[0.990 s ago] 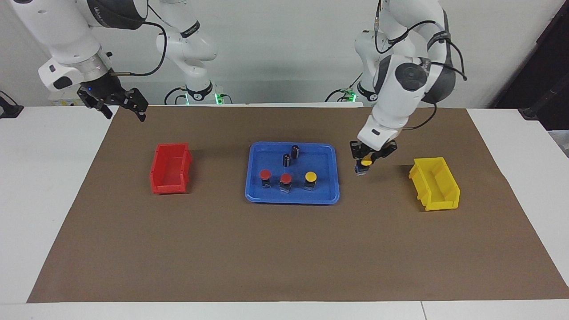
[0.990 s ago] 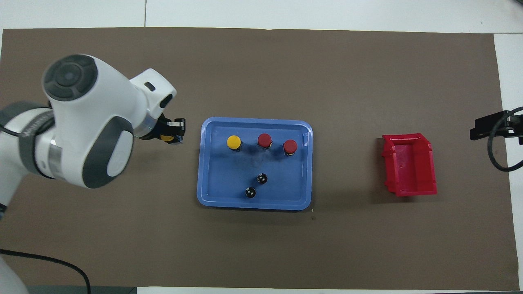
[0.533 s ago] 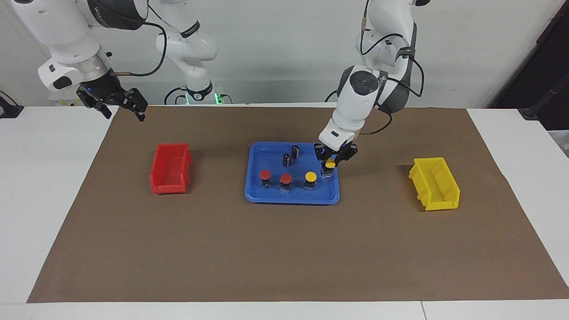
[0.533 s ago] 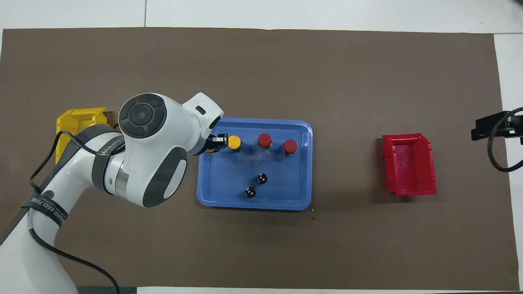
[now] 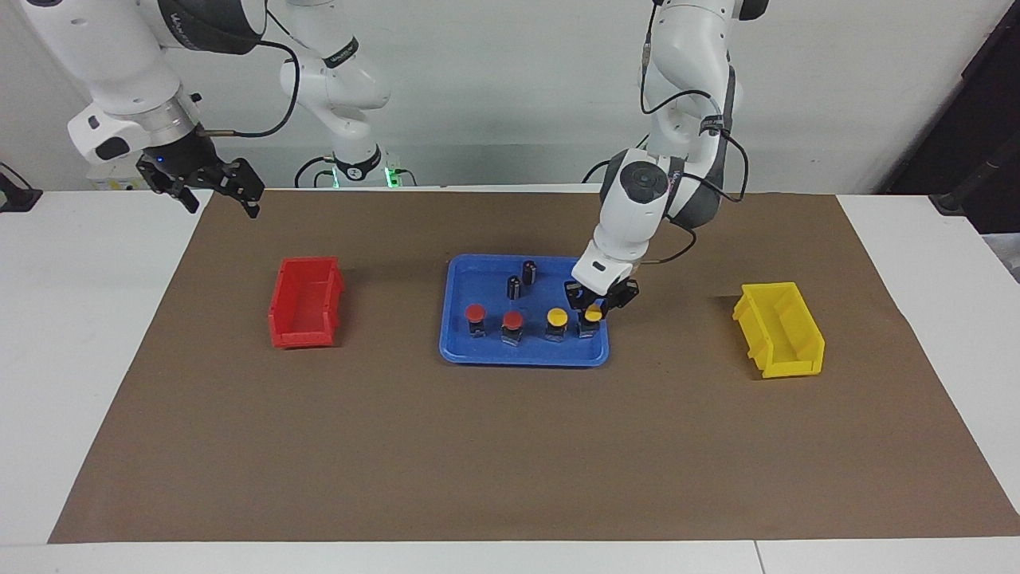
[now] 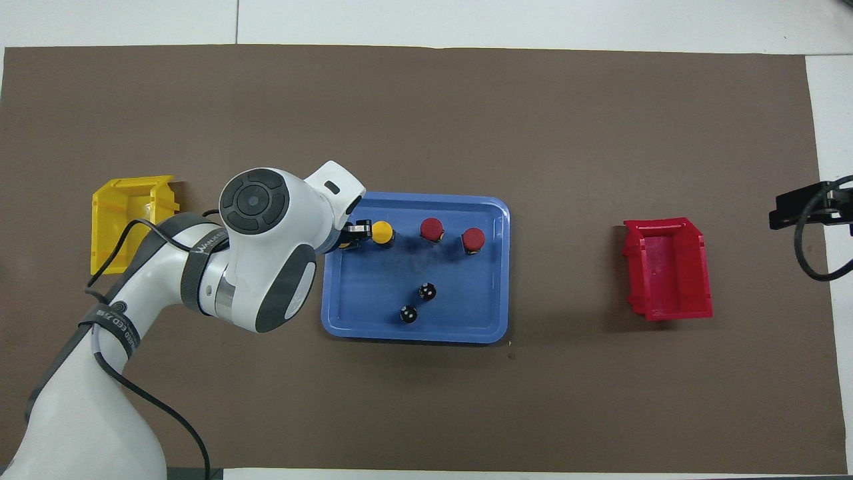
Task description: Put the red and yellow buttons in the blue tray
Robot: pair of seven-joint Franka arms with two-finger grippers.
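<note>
Already in the blue tray (image 5: 454,351): buttons (image 5: 511,320), two dark cylinders (image 5: 521,279).

Blue tray (image 5: 458,351), yellow-capped button (image 5: 594,315)

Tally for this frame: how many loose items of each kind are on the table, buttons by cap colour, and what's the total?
Red-capped buttons: 2
Yellow-capped buttons: 2
Dark capless cylinders: 2
Blue tray: 1
Red bin: 1
Yellow bin: 1
Total: 9
</note>
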